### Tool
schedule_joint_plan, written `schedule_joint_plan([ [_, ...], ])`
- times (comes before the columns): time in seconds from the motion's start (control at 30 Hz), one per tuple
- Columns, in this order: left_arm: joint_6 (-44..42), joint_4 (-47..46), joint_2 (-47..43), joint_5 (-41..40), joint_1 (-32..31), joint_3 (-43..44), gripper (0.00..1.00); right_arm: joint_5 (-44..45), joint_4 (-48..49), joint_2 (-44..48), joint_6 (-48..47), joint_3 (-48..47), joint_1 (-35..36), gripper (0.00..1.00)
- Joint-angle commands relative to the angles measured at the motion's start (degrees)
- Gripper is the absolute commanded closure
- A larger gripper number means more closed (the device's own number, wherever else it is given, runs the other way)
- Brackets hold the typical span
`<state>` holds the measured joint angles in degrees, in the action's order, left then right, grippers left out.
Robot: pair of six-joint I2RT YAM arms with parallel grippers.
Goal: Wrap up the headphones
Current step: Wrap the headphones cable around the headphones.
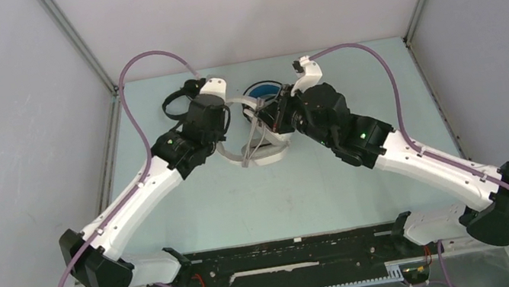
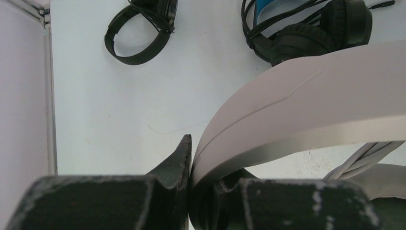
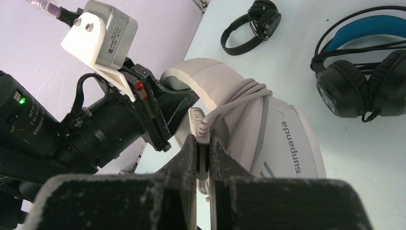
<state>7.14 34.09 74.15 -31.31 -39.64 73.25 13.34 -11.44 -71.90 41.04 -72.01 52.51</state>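
Observation:
The white over-ear headphones (image 1: 262, 150) are held above the table between both arms. My left gripper (image 2: 206, 163) is shut on their pale headband (image 2: 306, 105). Their white cable (image 3: 239, 96) is wound several turns around the headband near the earcup (image 3: 282, 139). My right gripper (image 3: 203, 143) is shut on the cable's plug end (image 3: 198, 122), close to the left gripper (image 1: 227, 121). The small all-black pair (image 2: 136, 43) lies at the far left. The black pair with the blue headband (image 3: 364, 72) lies behind, its cable coiled round it.
The enclosure's left wall and metal frame (image 2: 48, 96) run close to the small black pair. The left arm's wrist and camera housing (image 3: 103, 31) crowd the right gripper's left side. The two spare pairs lie along the table's far edge (image 1: 254, 62).

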Motion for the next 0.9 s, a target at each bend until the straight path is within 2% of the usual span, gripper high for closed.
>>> schedule_joint_plan([
  [0.0, 6.99, -1.50, 0.27, -3.95, 2.86, 4.38, 1.00, -3.18, 1.92, 0.48, 1.90, -1.25, 1.12, 0.93],
  [0.23, 6.30, -1.61, 2.92, -7.96, 3.24, 4.26, 1.00, -15.68, 4.22, -1.34, 11.94, 0.73, -3.01, 0.95],
  [0.4, 6.06, -2.53, 4.92, -9.98, 3.74, 3.68, 1.00, -21.14, 3.63, -2.32, 14.83, 0.73, -5.08, 0.96],
  [0.63, 8.65, -2.10, 5.56, -9.94, 4.74, 4.66, 1.00, -23.47, 1.16, -4.23, 15.31, 0.65, -5.43, 0.89],
  [0.87, 8.14, -6.51, 4.19, -9.16, 4.87, 3.73, 1.00, -25.27, 3.28, -5.55, 16.33, 0.64, -6.02, 0.88],
])
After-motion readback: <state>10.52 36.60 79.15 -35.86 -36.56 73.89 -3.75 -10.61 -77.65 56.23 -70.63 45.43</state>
